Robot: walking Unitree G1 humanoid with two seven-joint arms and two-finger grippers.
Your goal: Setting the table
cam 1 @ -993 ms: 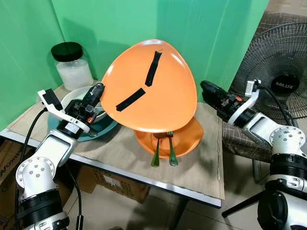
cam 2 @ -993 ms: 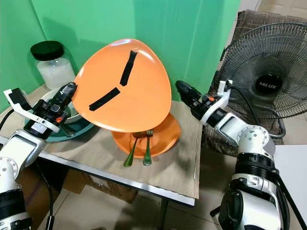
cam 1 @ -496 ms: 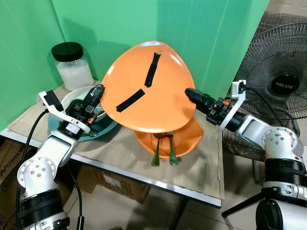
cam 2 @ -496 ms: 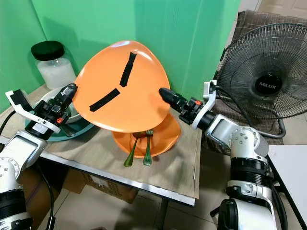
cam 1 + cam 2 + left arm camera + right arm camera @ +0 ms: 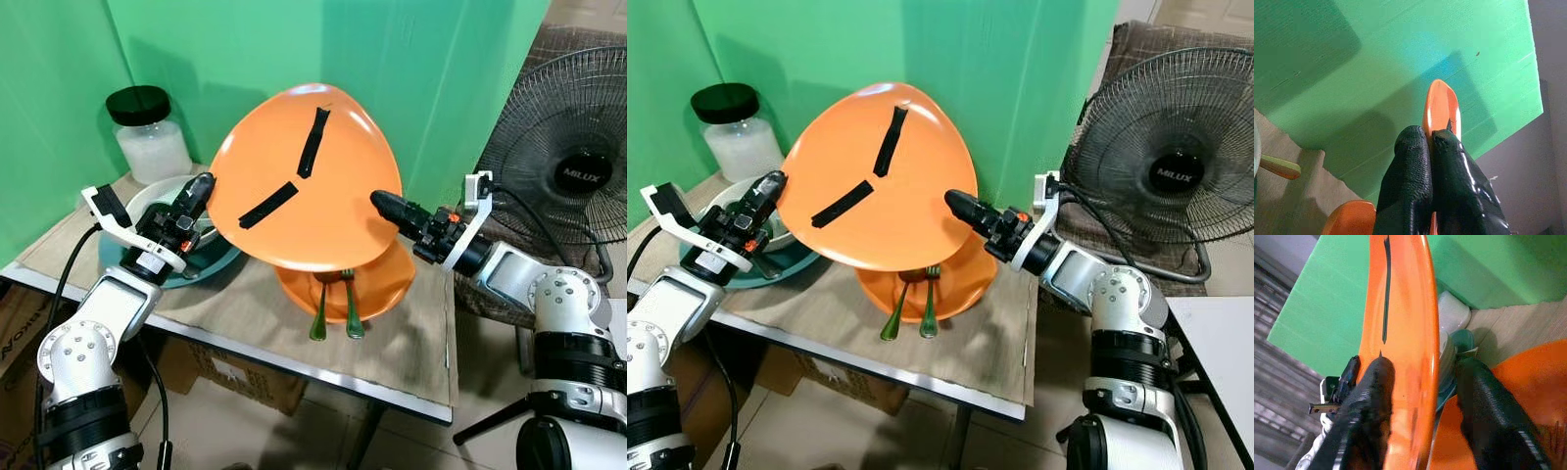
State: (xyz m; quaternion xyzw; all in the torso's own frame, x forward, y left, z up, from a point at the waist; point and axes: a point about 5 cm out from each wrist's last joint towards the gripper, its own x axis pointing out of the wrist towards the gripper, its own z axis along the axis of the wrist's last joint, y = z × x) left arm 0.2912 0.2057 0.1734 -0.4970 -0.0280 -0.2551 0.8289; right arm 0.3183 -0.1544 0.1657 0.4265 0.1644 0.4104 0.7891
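Raised plate between both grippers, above the table's middle.

The raised plate [image 5: 306, 181] stood tilted on edge over a second plate [image 5: 377, 284] that lay flat on the table [image 5: 411, 352]. The left gripper [image 5: 200, 188] clamped its left rim; the right gripper [image 5: 1425, 396] straddled its right rim, one finger on each face. A spoon and a fork lay side by side on the lower plate's front edge, handles toward the robot. To the left sat a bowl [image 5: 147, 201], a jar [image 5: 147, 132] behind it. A fan [image 5: 568, 157] stood off the table's right.
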